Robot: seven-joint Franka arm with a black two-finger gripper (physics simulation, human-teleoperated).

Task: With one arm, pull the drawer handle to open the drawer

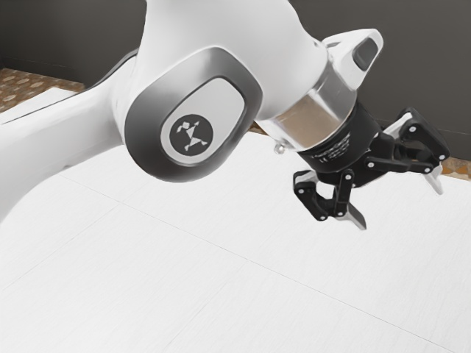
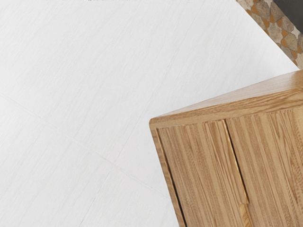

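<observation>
Closest to the lens is the big rounded joint of my arm [image 1: 191,132], which comes in from the exterior view's left and fills much of that side. Below it the white bench [image 1: 147,294] runs off toward the exterior view's right. At the end of the wrist my fingers [image 1: 355,213] hang above the bench, spread wide apart with nothing between them. I judge they are held open like this so they can slip around a slim grip.

From the camera on my hand, the bench gives way to a wooden cabinet [image 2: 203,170] ahead of the fingers and well apart from them. A strip of patterned floor [image 2: 274,26] shows beyond its top.

The cabinet's front is turned toward my hand and has two grained panels side by side. The drawer handle [image 2: 242,187] is a thin wooden strip set on the seam between them. Its long axis runs along that seam, leading away from the cabinet's top edge and following the grain, so it lies across the direction I would have to pull.

Both panels look flush with the frame, so I judge the pull has not begun. Which panel the handle serves I cannot tell. The next move calls for closing the gap and turning the fingers to straddle the strip from its two long sides.
</observation>
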